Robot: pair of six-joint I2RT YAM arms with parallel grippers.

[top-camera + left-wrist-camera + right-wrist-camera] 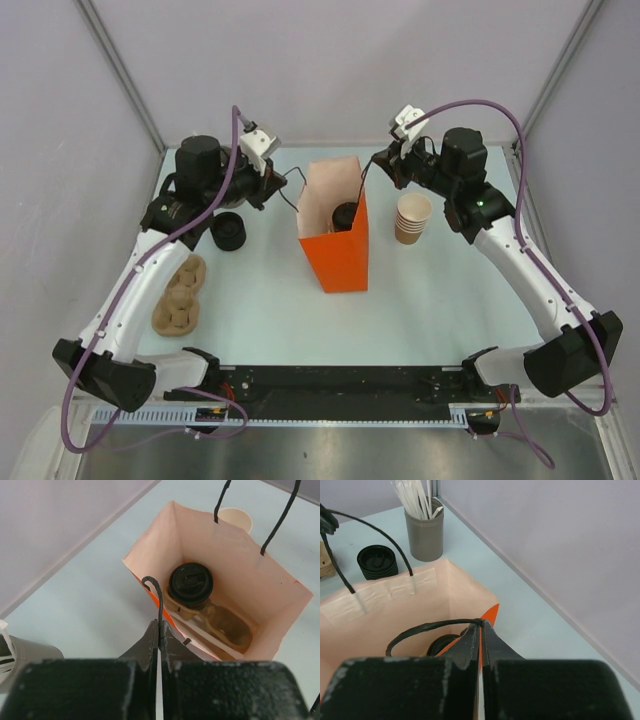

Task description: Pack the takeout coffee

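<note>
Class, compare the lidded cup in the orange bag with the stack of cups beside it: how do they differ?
The lidded cup is capped in black; the stack of cups is open-topped. The lidded cup sits inside the orange bag; the stack stands outside it. Both stand upright.

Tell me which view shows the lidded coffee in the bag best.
Left wrist: it looks straight down into the open bag, showing the coffee with its whole black lid, seated in a pulp carrier. Top external shows only part of the lid over the bag's wall. Right wrist catches a sliver behind the right hand.
</note>
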